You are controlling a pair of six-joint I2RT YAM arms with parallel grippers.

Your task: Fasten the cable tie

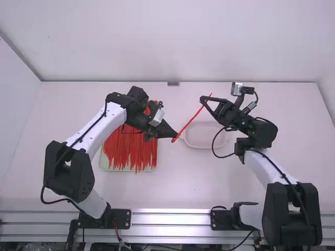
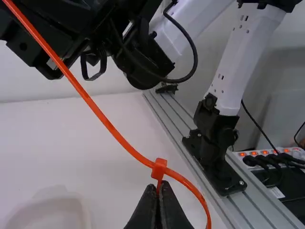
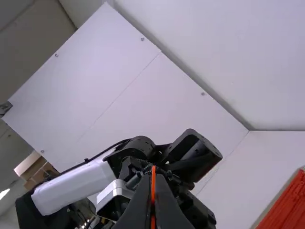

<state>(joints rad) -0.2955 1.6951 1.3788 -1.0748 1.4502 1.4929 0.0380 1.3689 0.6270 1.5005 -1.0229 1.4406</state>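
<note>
At left tool (image 2: 157,187), looped cable tie (image 2: 109,126)

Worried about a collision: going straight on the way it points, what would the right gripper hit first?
Most likely the left gripper: its black body sits just beyond the right gripper, along the orange cable tie both hold. Depth is uncertain.

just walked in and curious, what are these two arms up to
Both arms hold one orange cable tie in the air above the table. The left gripper is shut on it by its head, the right gripper on the strap's far end. The strap appears threaded through the head, with a loose loop.
</note>
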